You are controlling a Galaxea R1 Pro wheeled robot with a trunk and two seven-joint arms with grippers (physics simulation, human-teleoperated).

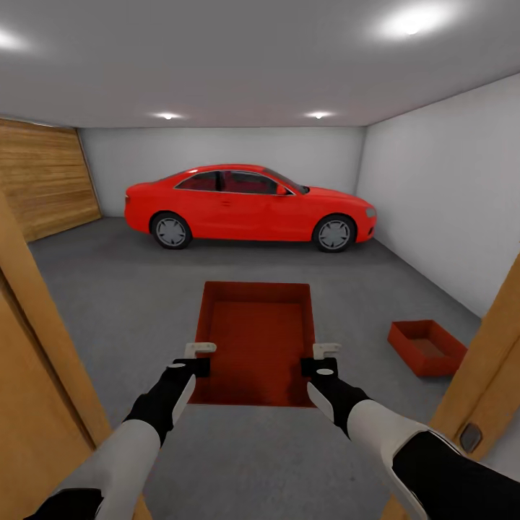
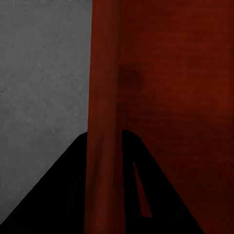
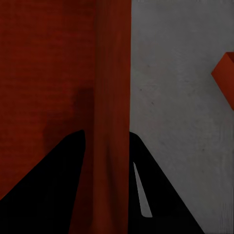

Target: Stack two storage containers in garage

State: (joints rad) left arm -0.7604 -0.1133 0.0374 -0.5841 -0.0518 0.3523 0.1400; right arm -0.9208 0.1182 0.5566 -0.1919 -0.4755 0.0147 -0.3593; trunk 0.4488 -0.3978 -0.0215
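I hold one orange-red storage container (image 1: 258, 339) level in front of me, above the garage's dark grey floor (image 1: 130, 303). My left gripper (image 1: 196, 357) is shut on its left wall (image 2: 105, 97) and my right gripper (image 1: 322, 358) is shut on its right wall (image 3: 113, 97). In each wrist view the thin wall runs between the two dark fingers. The second storage container (image 1: 426, 347) sits on the floor at the right, near the door frame, and its corner (image 3: 225, 78) shows in the right wrist view.
A red car (image 1: 249, 206) is parked across the back of the garage. A wooden plank door (image 1: 43, 177) covers the left wall. Wooden door frames stand close at my left (image 1: 36, 339) and right (image 1: 491, 347). A white wall (image 1: 440, 195) runs along the right.
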